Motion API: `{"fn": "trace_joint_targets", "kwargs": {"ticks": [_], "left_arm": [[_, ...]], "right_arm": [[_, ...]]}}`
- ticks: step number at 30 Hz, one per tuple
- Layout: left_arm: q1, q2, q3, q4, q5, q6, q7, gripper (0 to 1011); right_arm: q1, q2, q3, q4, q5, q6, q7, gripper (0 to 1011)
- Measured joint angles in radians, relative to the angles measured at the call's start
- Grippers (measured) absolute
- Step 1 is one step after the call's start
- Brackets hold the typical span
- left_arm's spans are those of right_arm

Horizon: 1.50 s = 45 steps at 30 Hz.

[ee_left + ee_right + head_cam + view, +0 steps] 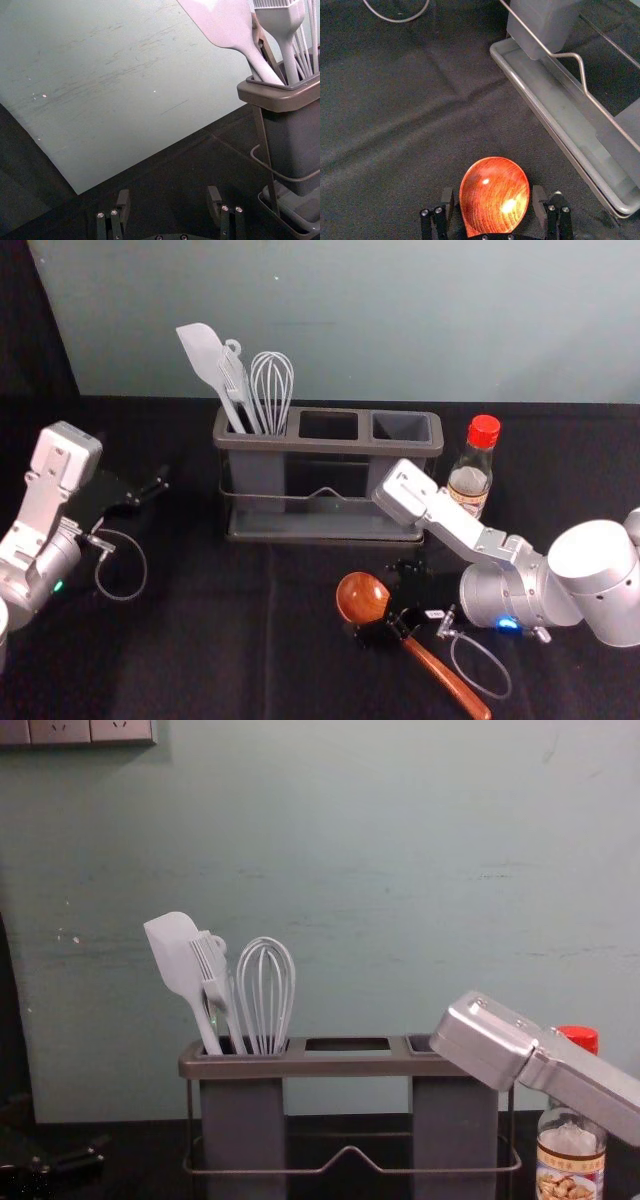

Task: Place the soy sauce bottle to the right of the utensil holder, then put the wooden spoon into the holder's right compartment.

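One down: red-capped glass bottle [470, 482] placed. We've got brown wooden spoon [361, 598] left, right gripper [493, 190] around it, left gripper [168, 190] idle leftward, both jaws apart.

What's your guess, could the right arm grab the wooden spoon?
Probably yes: the right gripper is open, with its fingers on either side of the wooden spoon and nothing in the way.

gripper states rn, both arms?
Left gripper: open, empty, left of the utensil holder.
Right gripper: open, fingers either side of the wooden spoon, not clamped.
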Motion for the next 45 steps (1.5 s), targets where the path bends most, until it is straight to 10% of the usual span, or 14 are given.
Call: {"fn": "trace_joint_targets", "kwargs": {"ticks": [45], "left_arm": [[0.000,0.000,0.000,0.000,0.000,0.000,0.000,1005]], "right_arm": [[-0.008,-0.021,0.013,0.020,-0.017,-0.011,0.010,842]]}}
